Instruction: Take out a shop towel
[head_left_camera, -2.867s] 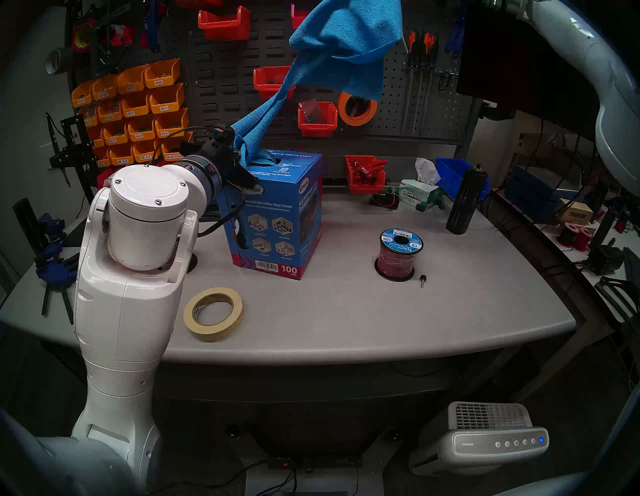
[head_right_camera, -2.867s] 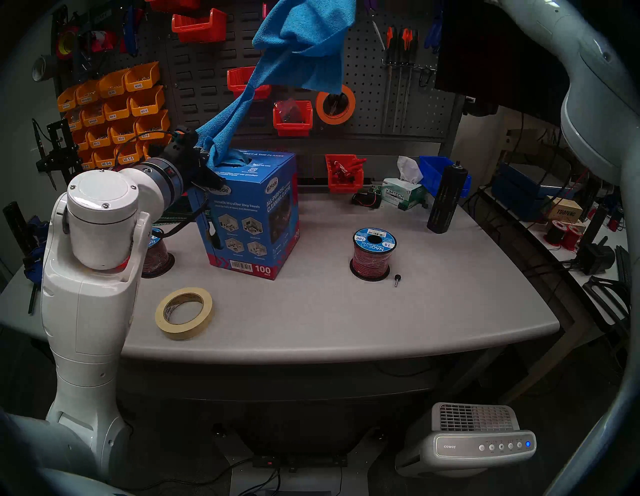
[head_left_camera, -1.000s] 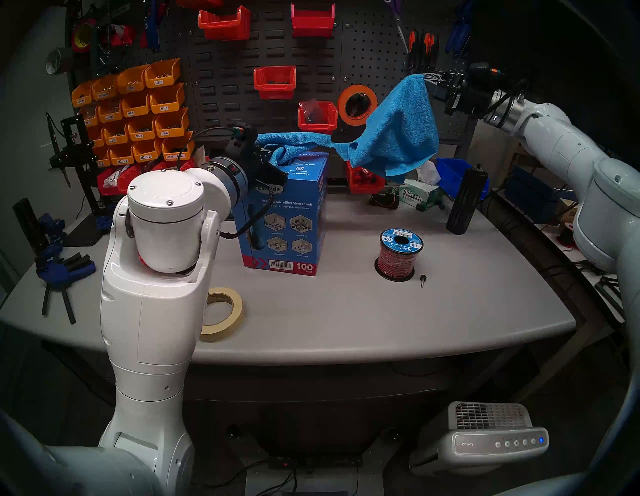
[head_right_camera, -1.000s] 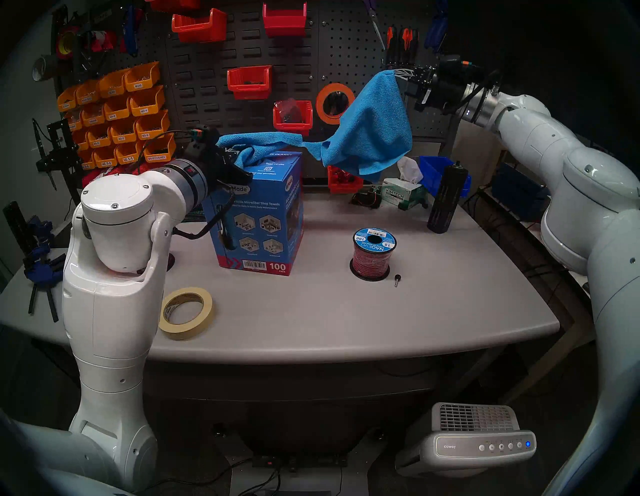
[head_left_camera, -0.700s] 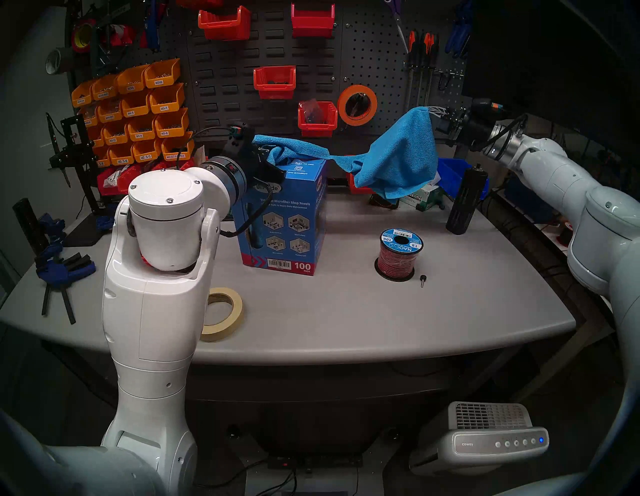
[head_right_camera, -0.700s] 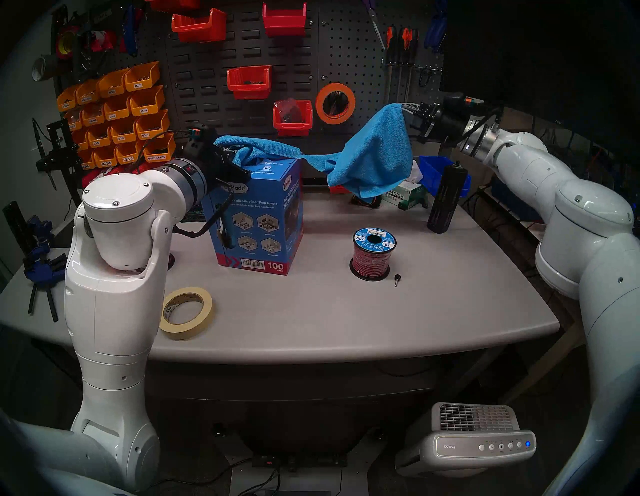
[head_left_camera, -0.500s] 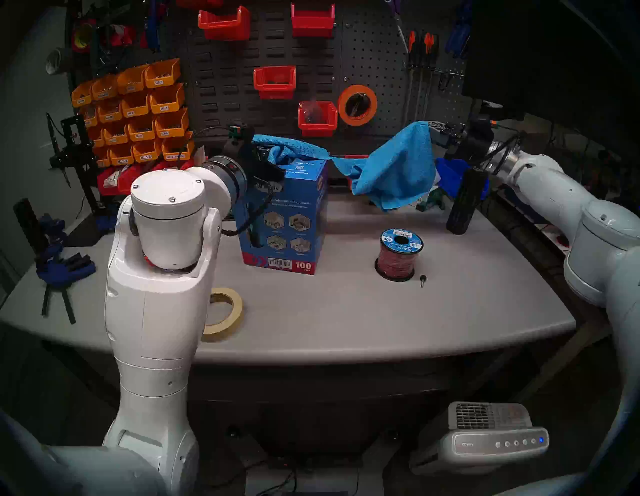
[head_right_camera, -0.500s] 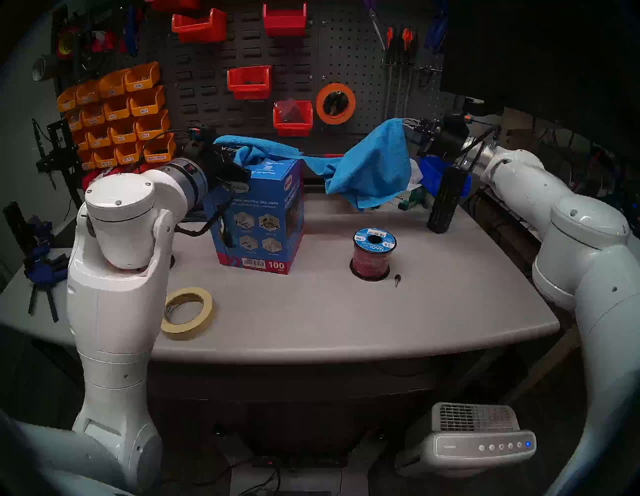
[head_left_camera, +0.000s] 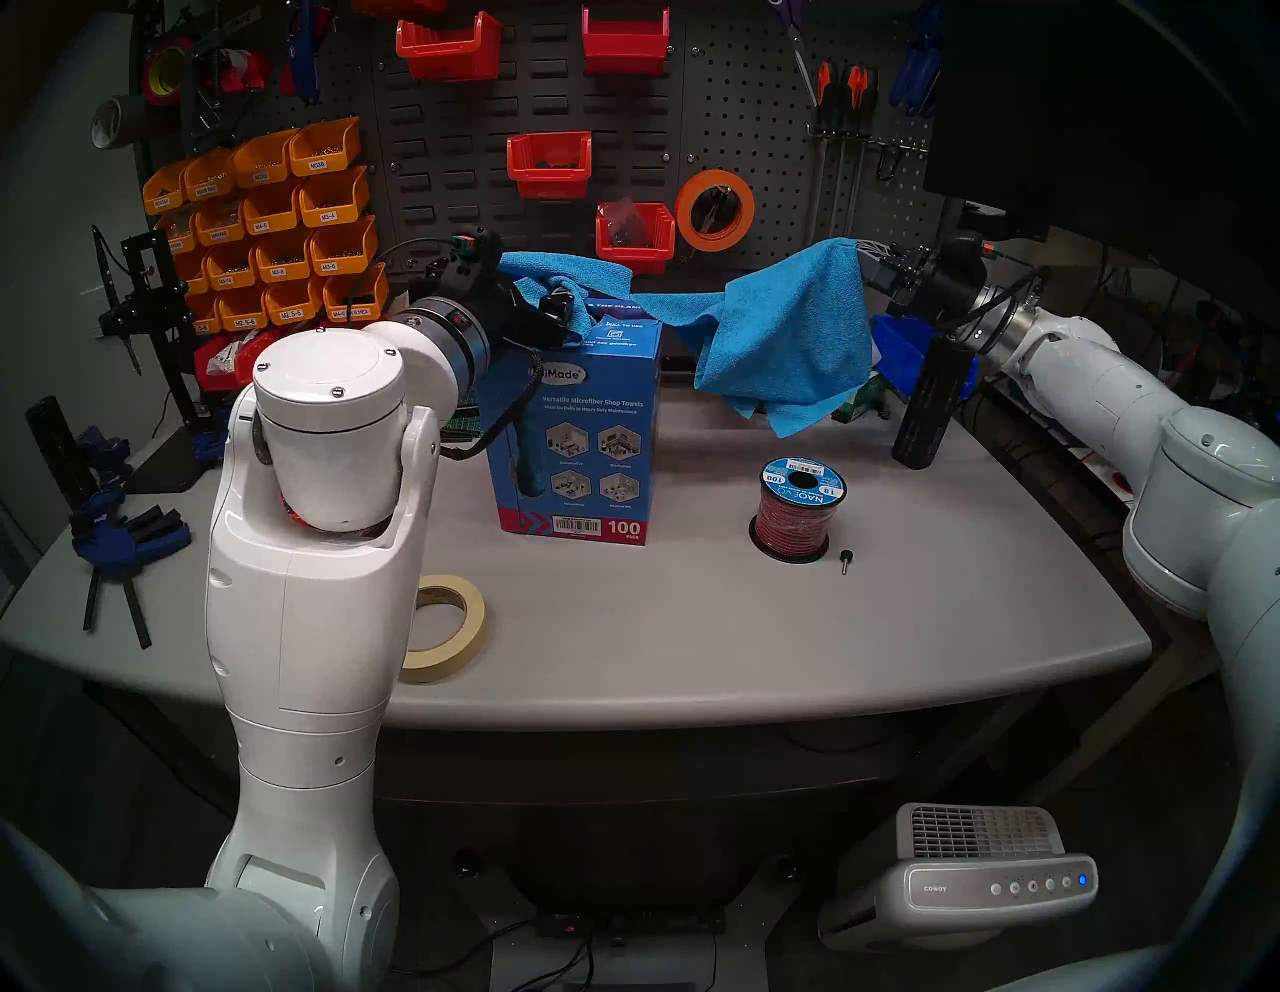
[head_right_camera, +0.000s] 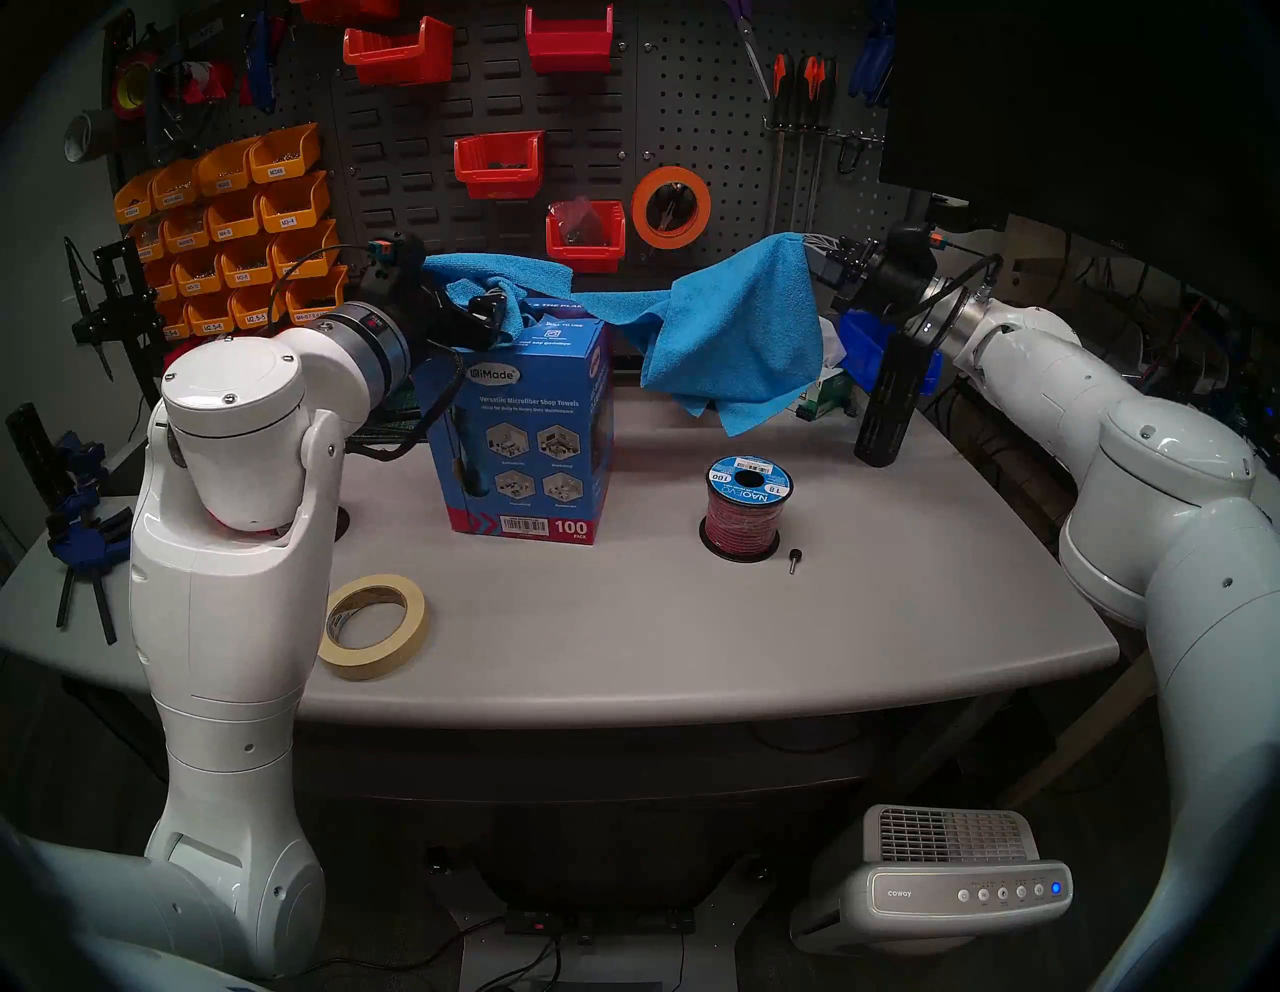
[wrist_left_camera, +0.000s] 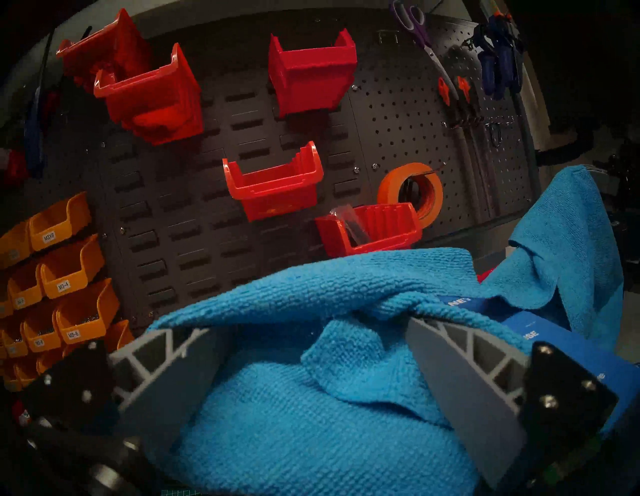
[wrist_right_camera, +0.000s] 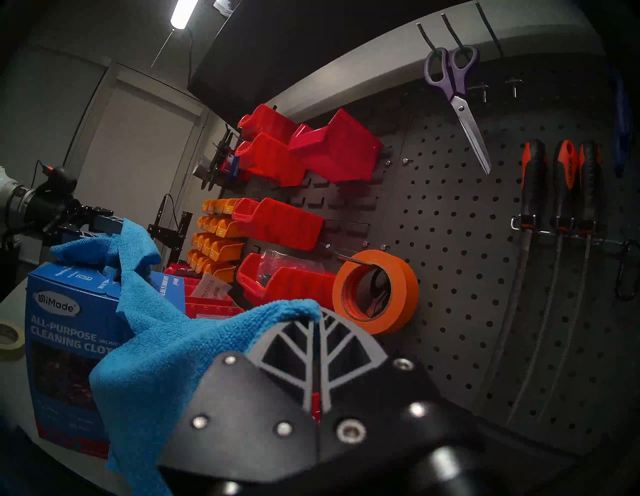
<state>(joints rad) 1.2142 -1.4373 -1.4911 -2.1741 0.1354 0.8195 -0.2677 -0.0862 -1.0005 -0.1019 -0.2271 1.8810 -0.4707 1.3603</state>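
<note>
Two end effectors work above the grey worktop (head_left_camera: 692, 623), behind the masking tape roll (head_left_camera: 443, 627) and wire spool (head_left_camera: 796, 509). The blue carton (head_left_camera: 589, 443) stands mid-worktop. The left end effector (wrist_left_camera: 311, 374) has its jaws spread apart, cloth lying between them at the carton top. The shop towel (head_left_camera: 783, 339) spans from there to the right end effector (wrist_right_camera: 315, 332), which is closed on one corner, the rest hanging clear of the worktop.
</note>
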